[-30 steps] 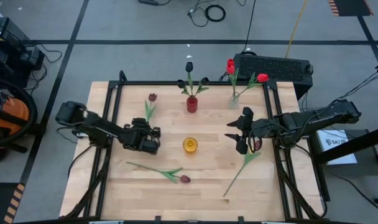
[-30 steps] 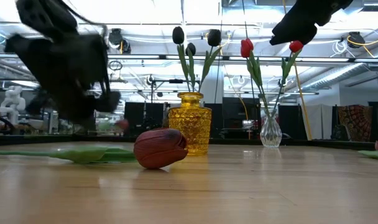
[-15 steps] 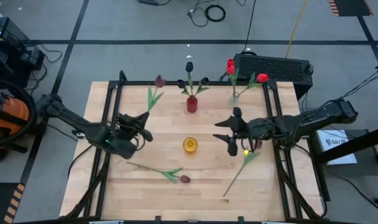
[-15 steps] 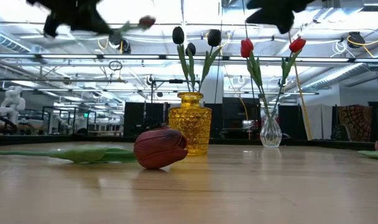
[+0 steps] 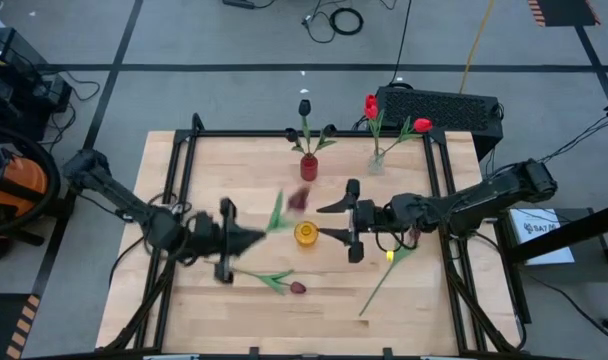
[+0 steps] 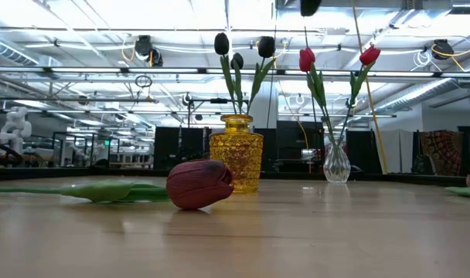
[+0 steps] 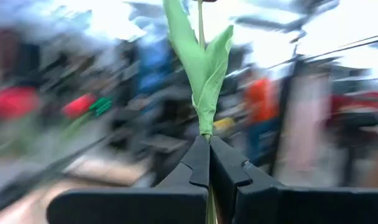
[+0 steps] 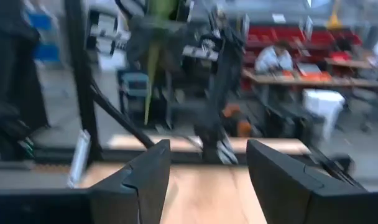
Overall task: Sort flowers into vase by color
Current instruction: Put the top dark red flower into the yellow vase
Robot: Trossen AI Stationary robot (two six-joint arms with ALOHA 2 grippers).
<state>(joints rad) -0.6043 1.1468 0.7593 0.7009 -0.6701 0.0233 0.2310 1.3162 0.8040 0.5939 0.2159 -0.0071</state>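
My left gripper (image 5: 246, 238) is shut on a maroon tulip; its leaves (image 5: 277, 213) and blurred head (image 5: 298, 198) reach toward the yellow vase (image 5: 305, 233). From the right of that vase my right gripper (image 5: 338, 221) faces it, open and holding nothing. A red vase (image 5: 309, 167) with dark tulips and a clear vase (image 5: 376, 161) with red tulips (image 5: 371, 105) stand at the far edge. One maroon tulip (image 5: 269, 278) lies flat on the table, its head (image 6: 200, 184) on the wood. Another stem (image 5: 384, 272) lies at the right. My left gripper pinches the tulip's thin stem (image 7: 205, 134) just below the leaves (image 7: 201, 59), between its two fingers. The fingers lie about level and point toward the table's right, and the stem runs on beyond their ends. The flower is lifted clear of the table.
A dark frame rail (image 5: 174, 200) runs down each side of the wooden table. A black box (image 5: 439, 108) sits behind the far right corner. The near half of the table (image 5: 314, 320) holds only the two lying flowers.
My left gripper has risen from the table with the maroon tulip, turned from pointing down to about level, and swung toward the yellow vase; the flower's head went from the far left to near that vase. My right gripper has moved toward the table's left, still open.
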